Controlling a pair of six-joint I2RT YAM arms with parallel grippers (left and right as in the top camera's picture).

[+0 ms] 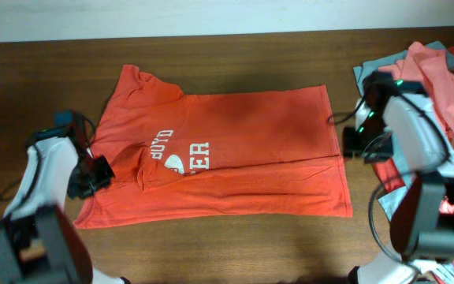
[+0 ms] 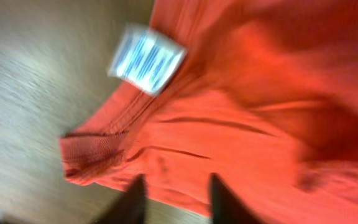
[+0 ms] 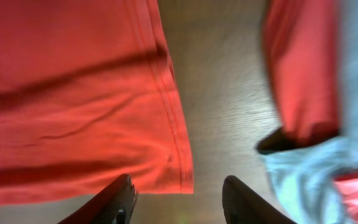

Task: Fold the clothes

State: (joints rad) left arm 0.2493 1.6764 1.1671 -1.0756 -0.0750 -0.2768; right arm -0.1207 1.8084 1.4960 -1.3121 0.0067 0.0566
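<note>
An orange-red T-shirt with white lettering lies spread on the wooden table, its lower part folded up along a crease. My left gripper is open at the shirt's left edge; in the left wrist view its fingers hover over the neck hem of the shirt, near a white label. My right gripper is open beside the shirt's right hem; in the right wrist view the fingers straddle the hem corner of the shirt without touching it.
A pile of other clothes, salmon-pink, teal-grey and red, lies at the table's right end; it also shows in the right wrist view. A white wall runs along the far table edge.
</note>
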